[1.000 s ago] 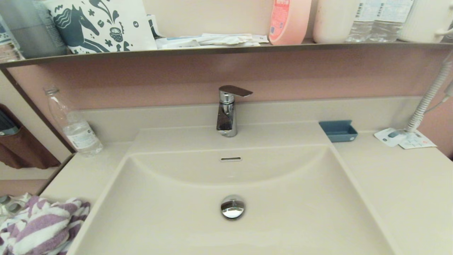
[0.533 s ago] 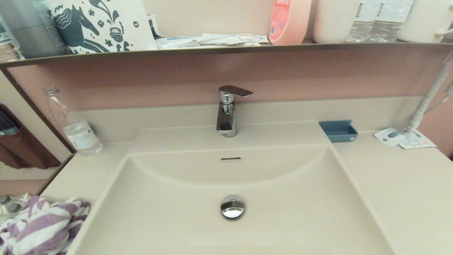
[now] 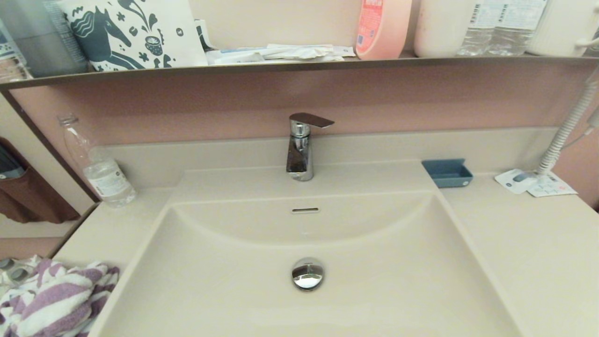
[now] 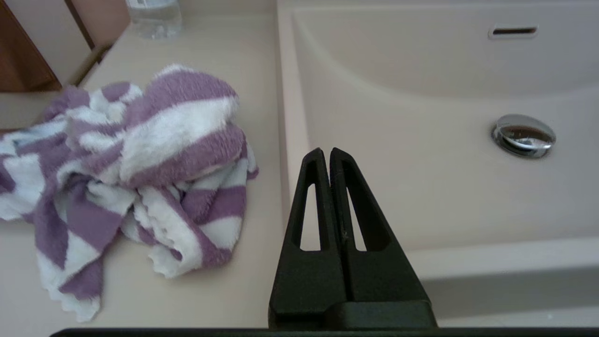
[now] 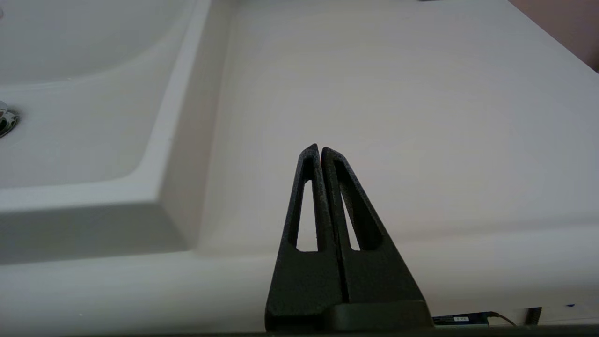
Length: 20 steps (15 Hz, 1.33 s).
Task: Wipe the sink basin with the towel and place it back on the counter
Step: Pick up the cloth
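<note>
The towel (image 4: 140, 173) lies crumpled on the tabletop (image 4: 224, 299) at its front left corner, just beside the sink basin (image 4: 421, 187) rim. The left gripper (image 4: 326, 157) is the nearer one, fingers together and empty near that rim, with the towel off to its outer side. The right gripper (image 5: 317, 152), fingers also together, hangs over the tabletop on the basin's far side.

The counter (image 3: 538, 252) is one piece with the basin (image 3: 304, 234). At its front left corner lies a crumpled striped towel (image 3: 56, 299). A clear bottle (image 3: 100, 171) stands at the back left corner. A blue tray (image 3: 448, 173) and a leaflet (image 3: 536, 183) lie along the back edge, right of the basin.
</note>
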### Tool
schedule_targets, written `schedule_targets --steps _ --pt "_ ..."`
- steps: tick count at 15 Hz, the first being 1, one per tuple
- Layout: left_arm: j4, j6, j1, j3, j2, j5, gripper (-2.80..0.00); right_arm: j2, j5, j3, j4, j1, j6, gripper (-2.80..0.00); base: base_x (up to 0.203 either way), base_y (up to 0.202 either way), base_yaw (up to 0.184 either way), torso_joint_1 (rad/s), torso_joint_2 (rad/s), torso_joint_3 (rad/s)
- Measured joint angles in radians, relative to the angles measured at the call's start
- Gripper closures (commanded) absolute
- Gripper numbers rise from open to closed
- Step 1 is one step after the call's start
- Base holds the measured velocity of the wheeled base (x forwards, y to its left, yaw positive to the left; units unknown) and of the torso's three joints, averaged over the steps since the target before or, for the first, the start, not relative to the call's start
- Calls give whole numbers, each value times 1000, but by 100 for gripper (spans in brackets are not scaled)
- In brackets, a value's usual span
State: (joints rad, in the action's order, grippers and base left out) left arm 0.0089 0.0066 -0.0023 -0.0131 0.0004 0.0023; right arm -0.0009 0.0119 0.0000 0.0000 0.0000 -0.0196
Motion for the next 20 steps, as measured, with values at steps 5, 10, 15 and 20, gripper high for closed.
schedule_targets --steps 5,10,15,20 --pt "29 -14 1 -224 151 30 0 0 0 0 0 0 0 0 0 0 0 0 0 0" --pt "93 -1 7 -401 502 170 0 0 0 0 0 0 0 0 0 0 0 0 0 0" --pt "207 126 186 -570 792 226 0 0 0 0 0 0 0 0 0 0 0 0 0 0" --pt "526 234 361 -796 963 164 -280 0 0 0 0 0 0 0 0 0 0 0 0 0"
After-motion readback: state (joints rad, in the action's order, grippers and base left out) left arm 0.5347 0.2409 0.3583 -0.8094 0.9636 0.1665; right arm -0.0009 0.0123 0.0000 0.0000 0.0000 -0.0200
